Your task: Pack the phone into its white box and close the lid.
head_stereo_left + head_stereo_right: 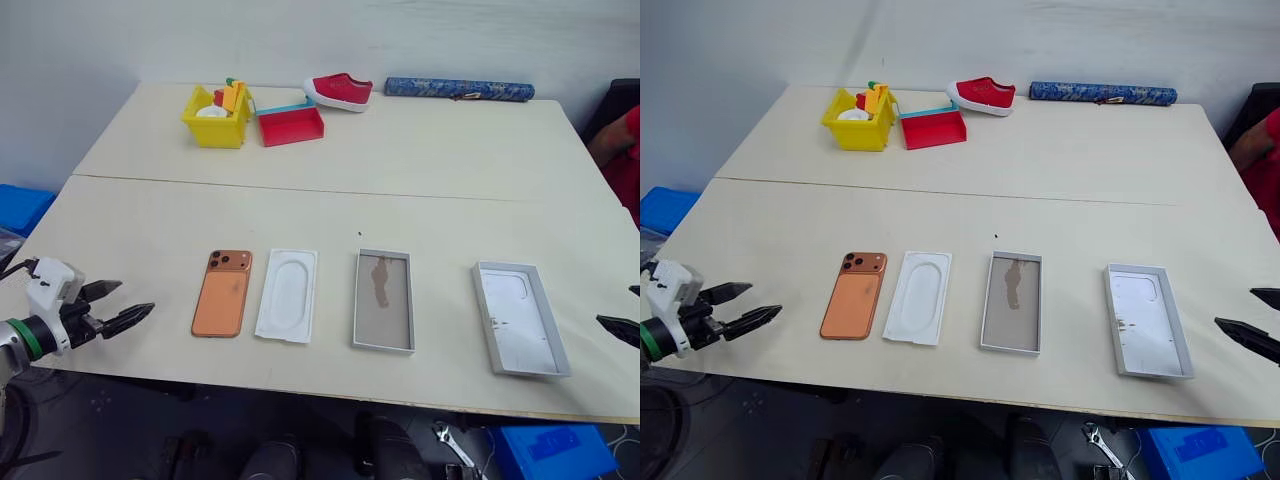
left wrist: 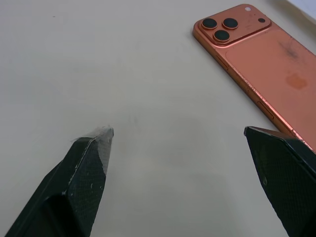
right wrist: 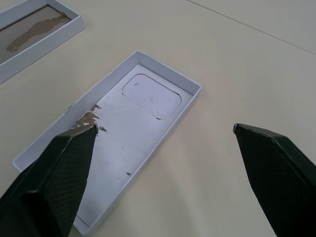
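The copper-orange phone (image 1: 222, 292) lies camera side up at the front left of the table. Further right sit the white box (image 1: 395, 315), with a grey-brown smudged floor, and then the white lid (image 1: 520, 320), inner face up. My left gripper (image 1: 136, 296) hovers open just left of the phone, which lies beside its fingers in the left wrist view (image 2: 261, 69). My right gripper (image 1: 1235, 307) is open at the table's right edge, just right of the lid (image 3: 123, 143). Neither gripper holds anything.
A flat white insert (image 1: 288, 295) with an oval recess lies between phone and box. At the back stand a yellow bin (image 1: 217, 118), a red tray (image 1: 291, 126), a red shoe (image 1: 339, 91) and a blue roll (image 1: 458, 89). A person's red sleeve (image 1: 625, 140) shows at the far right.
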